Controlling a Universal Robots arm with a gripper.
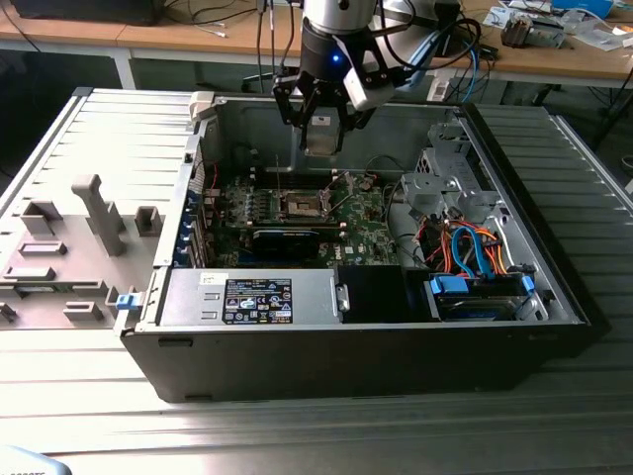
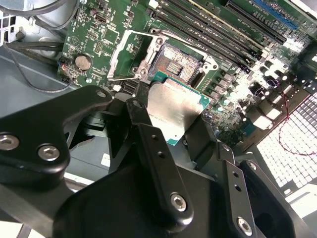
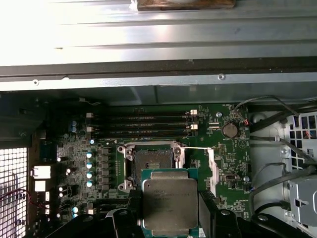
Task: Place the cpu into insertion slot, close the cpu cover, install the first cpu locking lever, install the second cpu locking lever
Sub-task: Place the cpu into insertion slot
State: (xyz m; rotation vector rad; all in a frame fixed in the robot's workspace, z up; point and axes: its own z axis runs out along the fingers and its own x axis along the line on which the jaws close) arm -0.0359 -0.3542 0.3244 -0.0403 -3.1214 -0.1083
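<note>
My gripper [image 1: 322,148] hangs inside the open computer case, above the green motherboard. It is shut on the cpu [image 2: 173,111], a flat silver-faced square with a green edge, gripped by two opposite sides between the black fingers [image 2: 141,124]. The insertion slot [image 3: 151,161] lies below on the board with its dark centre bare. In the first wrist view the cpu [image 3: 170,201] sits just short of the slot, overlapping its near rim. The cpu cover [image 2: 117,54], a thin silver frame, stands swung open beside the slot [image 2: 176,62]. In the exterior view the slot [image 1: 302,206] is below and slightly in front of the gripper.
Long black memory slots [image 3: 141,126] run beside the socket. A drive cage [image 1: 443,183] and orange and blue cables [image 1: 465,247] fill the case on the exterior view's right. A silver-grey power supply [image 1: 257,297] lies along the near wall. A grey moulded tray [image 1: 69,247] rests outside the case.
</note>
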